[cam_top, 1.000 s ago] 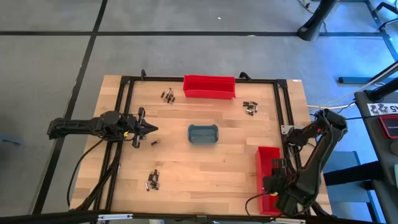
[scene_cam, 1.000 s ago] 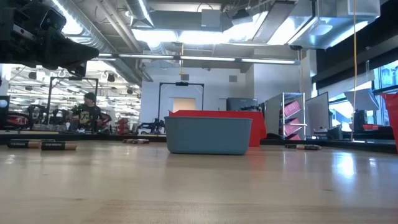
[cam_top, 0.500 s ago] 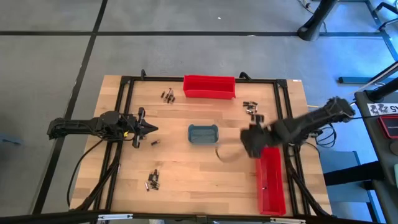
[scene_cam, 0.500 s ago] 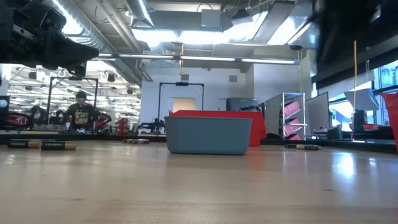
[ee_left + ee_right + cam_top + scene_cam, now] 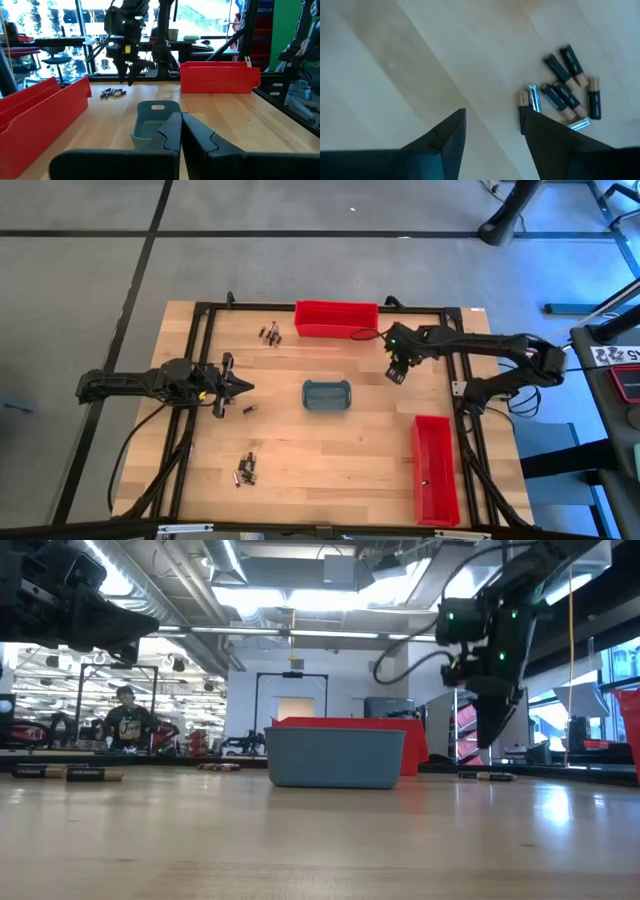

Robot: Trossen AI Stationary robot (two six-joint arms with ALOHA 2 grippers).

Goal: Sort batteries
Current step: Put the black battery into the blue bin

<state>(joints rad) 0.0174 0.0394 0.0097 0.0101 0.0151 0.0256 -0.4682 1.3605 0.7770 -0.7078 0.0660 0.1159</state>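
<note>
The right tool (image 5: pixel 397 372) hangs above the far right part of the wooden surface (image 5: pixel 330 450), its 2 fingers (image 5: pixel 445 132) spread apart with nothing between them. In the right wrist view it looks straight down at a small cluster of batteries (image 5: pixel 564 90) lying loose on the wood, one finger's tip right at the cluster's edge; whether it touches them cannot be told. From the low view the tool points downward, clear of the surface, with green lights lit on the wrist above it.

In the high view this cluster is largely hidden beneath the right tool, just beside the far red bin (image 5: pixel 336 319). A grey-blue tray (image 5: pixel 327 395) sits at mid-surface, and a second red bin (image 5: pixel 435 470) lies lengthwise along the right edge.

The left tool (image 5: pixel 240 387) waits over the left side of the surface, its fingers (image 5: pixel 172 132) pressed together on nothing, pointing toward the tray. A single battery (image 5: pixel 249 409) lies near its tip. Another group of batteries (image 5: pixel 270 333) rests at the far left, and a third group (image 5: pixel 245 470) at the near left.

A person (image 5: pixel 125 720) shows in the room beyond.
</note>
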